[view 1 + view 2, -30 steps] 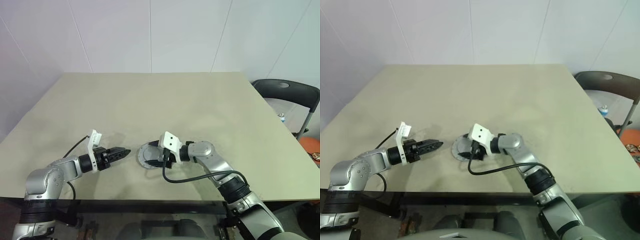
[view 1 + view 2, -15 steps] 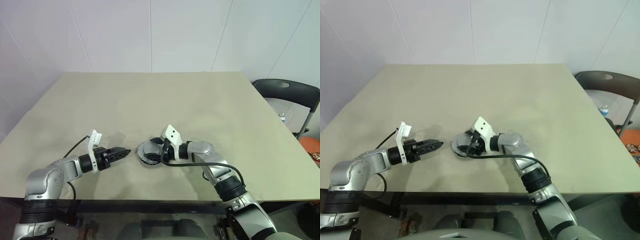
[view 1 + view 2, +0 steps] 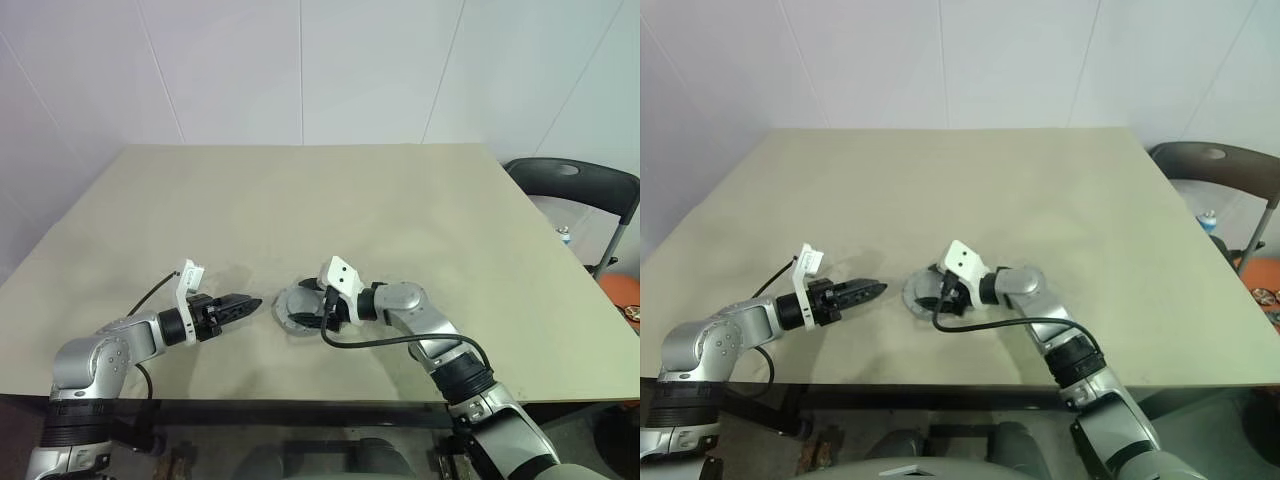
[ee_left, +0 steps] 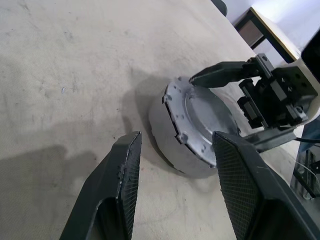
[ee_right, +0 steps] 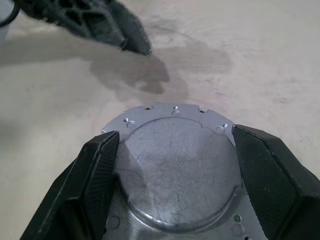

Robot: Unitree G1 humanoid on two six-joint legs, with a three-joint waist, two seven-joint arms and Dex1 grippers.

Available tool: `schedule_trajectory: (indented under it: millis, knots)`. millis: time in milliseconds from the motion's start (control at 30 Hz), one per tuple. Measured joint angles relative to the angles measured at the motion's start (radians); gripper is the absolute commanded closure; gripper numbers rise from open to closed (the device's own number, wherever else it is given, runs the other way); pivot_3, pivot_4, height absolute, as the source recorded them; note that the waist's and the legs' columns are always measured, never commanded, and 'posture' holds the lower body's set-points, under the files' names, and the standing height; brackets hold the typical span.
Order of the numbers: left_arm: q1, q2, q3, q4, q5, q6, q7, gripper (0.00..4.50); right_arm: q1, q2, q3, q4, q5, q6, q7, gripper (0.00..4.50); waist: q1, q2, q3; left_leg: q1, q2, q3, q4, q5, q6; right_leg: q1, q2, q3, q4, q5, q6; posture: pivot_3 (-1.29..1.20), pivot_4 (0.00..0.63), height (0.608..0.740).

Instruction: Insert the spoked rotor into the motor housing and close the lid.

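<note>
1. Head views: the right claw point(image 3: 318, 310) reaches in from the robot's right with its two black fingers set wide across the lid point(image 3: 297, 308), a flat grey disc sitting on a low round body that is taken to be the motor housing point(image 3: 290, 321), on the bench point(image 3: 320, 200). The left claw point(image 3: 245, 303) hovers just beside the assembly on its other side, tips aimed at it and apart from it. The right claw is plainly the nearer of the two.

2. Left wrist view: the left claw's fingers point(image 4: 122, 170) stand partly spread with nothing between them. The stacked lid point(image 4: 202, 117) and housing wall point(image 4: 167, 145) lie straight ahead of them, with a strip of bare bench between. Beyond the disc, the right claw point(image 4: 240, 107) straddles the far rim, one finger on each side.

3. Right wrist view: the lid point(image 5: 175, 160) fills the gap between the right claw's fingers point(image 5: 95, 165), each finger standing at an edge of the disc; whether they press on it or merely flank it cannot be told. The left claw's tips point(image 5: 132, 42) show past the far rim, well short of it.

4. Judgement: the spoked rotor is probably already inside, hidden under the lid, and seating the lid looks like the step in hand. Being round, the disc has no long axis, so the coming move likely turns on the right claw staying centred across its width.
</note>
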Motion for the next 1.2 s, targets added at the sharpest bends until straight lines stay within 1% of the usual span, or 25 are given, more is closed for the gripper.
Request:
schedule_trajectory:
  millis: [400,600,1000,1133,1200]
  knots:
    - [0.000,-0.002,0.000,0.000,0.000,0.001,0.007,2.07,0.000,0.015,-0.001,0.032,-0.019,-0.047,-0.032,1.23,-0.001,0.000,0.000,0.001,0.000,0.000,0.000,0.000,0.000,0.001,0.000,0.000,0.001,0.000,0.000,0.00,0.000,0.740]
    - [-0.007,-0.007,0.000,0.000,0.000,0.001,0.007,2.07,-0.003,-0.005,-0.007,0.032,-0.008,-0.033,0.004,1.23,0.005,0.000,0.000,0.001,0.000,0.000,0.000,0.000,0.000,0.002,0.000,0.000,0.000,0.000,0.000,0.00,0.000,0.740]
    - [-0.010,-0.010,0.000,0.001,0.000,0.002,0.017,2.07,-0.003,-0.005,-0.011,0.041,-0.004,-0.043,0.009,1.23,0.005,0.000,0.000,0.001,0.000,0.000,0.000,0.000,0.000,0.002,0.000,0.000,0.000,0.000,0.000,0.00,0.000,0.740]
    - [-0.003,-0.014,0.000,0.000,-0.001,0.003,0.018,2.07,-0.015,-0.001,-0.041,0.048,0.048,0.036,0.035,1.23,0.006,0.000,0.000,0.001,0.000,0.000,0.000,0.000,0.000,0.002,-0.001,0.000,-0.001,0.000,0.000,0.00,0.000,0.740]
    - [0.001,-0.016,0.000,0.000,-0.001,0.003,0.019,2.07,-0.027,-0.004,-0.041,0.058,0.056,0.044,0.047,1.23,0.006,0.000,0.000,0.000,0.000,0.000,0.000,0.000,0.000,0.001,-0.001,0.000,-0.001,0.000,0.000,0.00,0.000,0.740]
